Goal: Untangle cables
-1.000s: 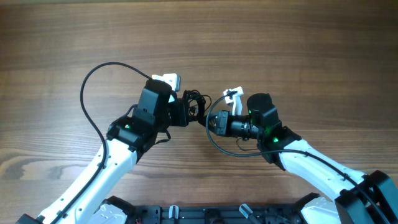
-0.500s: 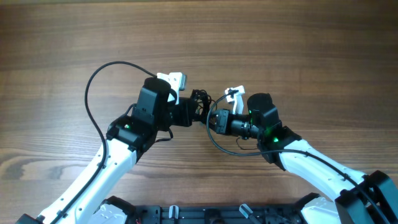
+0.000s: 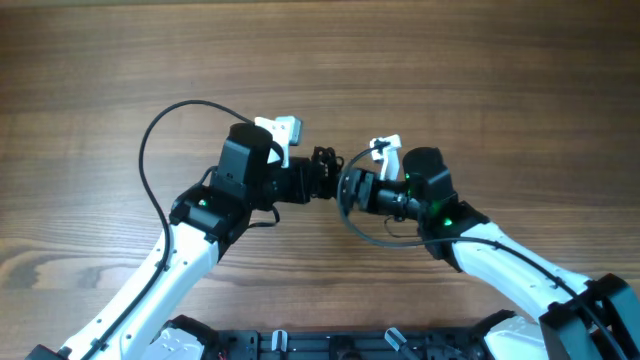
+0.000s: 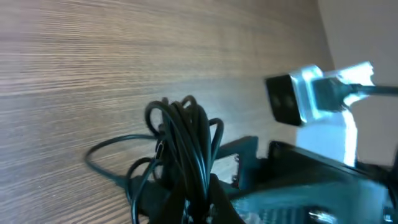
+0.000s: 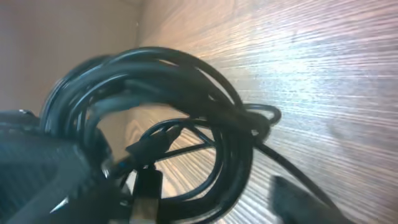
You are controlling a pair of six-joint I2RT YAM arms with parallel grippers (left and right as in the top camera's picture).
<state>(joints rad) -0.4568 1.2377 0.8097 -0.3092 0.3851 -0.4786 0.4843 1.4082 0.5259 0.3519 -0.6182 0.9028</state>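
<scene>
The cables (image 3: 322,161) are one small black knotted bundle held above the wooden table, between the two arms. My left gripper (image 3: 316,184) is shut on the bundle; in the left wrist view the coils (image 4: 185,134) rise out of its pinched gripper (image 4: 200,190). My right gripper (image 3: 349,187) faces it from the right with its jaws apart. In the right wrist view the looped cables (image 5: 186,118) fill the frame, and the lower coil passes between the spread fingers (image 5: 297,198) of that gripper (image 5: 224,194). A small plug (image 5: 149,144) hangs inside the loop.
A black arm wire (image 3: 150,150) arcs out to the left of the left arm, and another wire loop (image 3: 372,238) hangs under the right wrist. The wooden table (image 3: 480,70) lies all around. A dark rail (image 3: 300,345) runs along the near edge.
The right gripper has opened and let go of the bundle. The left gripper has carried the cables slightly right and up. The right wrist barely moved.
</scene>
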